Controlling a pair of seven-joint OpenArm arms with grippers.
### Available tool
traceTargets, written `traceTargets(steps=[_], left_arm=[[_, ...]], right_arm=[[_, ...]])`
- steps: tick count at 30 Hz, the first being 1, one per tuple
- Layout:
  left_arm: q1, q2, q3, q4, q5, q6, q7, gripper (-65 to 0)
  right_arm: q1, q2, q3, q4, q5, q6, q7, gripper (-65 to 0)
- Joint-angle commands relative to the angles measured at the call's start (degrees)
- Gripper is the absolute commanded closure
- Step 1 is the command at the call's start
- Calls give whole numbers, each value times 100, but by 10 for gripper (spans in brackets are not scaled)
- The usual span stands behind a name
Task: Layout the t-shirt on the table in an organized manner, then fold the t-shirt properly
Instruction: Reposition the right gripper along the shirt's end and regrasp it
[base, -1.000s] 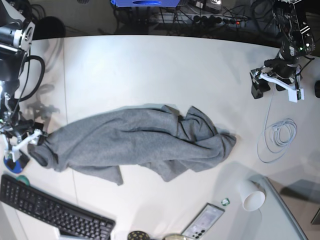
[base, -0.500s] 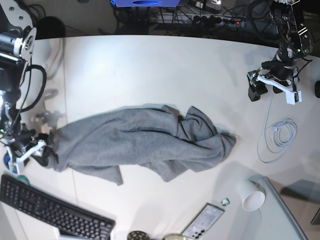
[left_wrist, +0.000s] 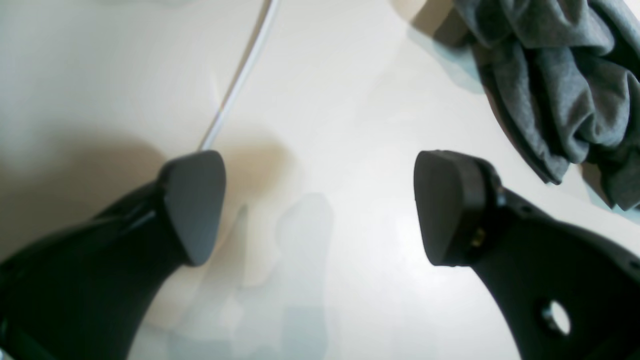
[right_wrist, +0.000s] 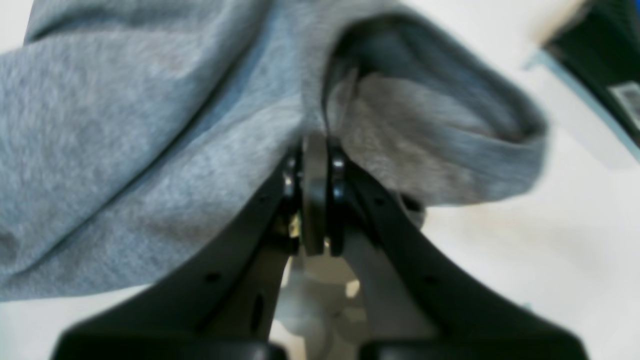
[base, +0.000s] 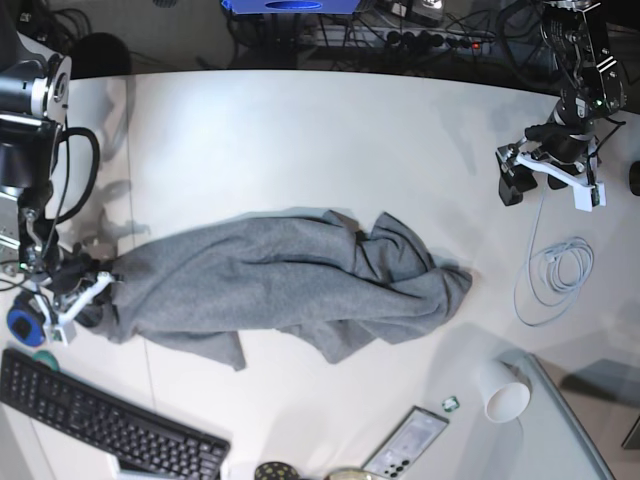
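Since the earlier base view my right tool (base: 88, 292) has slid inward along the desk (base: 300, 140) and gone from spread to pressed together, now pinching a fold at the end of the t-shirt (base: 280, 285) nearest the desk's left edge; my left tool (base: 548, 172) has barely shifted. In the right wrist view the pads meet on a thin ridge of cloth beside an open hem or sleeve mouth. Risk, as I judge it: the bite looks shallow and may hold one layer only, so a pull could slip free or drag the bunched heap instead of spreading it. My left tool, jaws spread wide and holding nothing, hovers near the far right corner, well apart from the crumpled end of the shirt.
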Motion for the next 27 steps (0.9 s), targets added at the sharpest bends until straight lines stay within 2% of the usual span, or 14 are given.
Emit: traceTargets(steps=[1, 4, 13, 20, 27], left_arm=[[-18, -72, -41, 96, -62, -19, -109, -561], [-18, -72, -6, 96, -53, -19, -109, -561], [-27, -81, 21, 140, -36, -19, -109, -559], [-167, -116, 610, 219, -36, -19, -109, -559], [-387, -81, 865, 210, -36, -19, -109, -559]], right_arm=[[145, 115, 10, 101, 38, 48, 89, -11], [57, 124, 45, 329, 47, 48, -394, -5], [-1138, 89, 159, 3248, 65, 48, -1827, -5], [-1191, -60, 819, 4795, 65, 57, -3014, -6], [-1191, -69, 862, 5947, 73, 57, -3586, -6]])
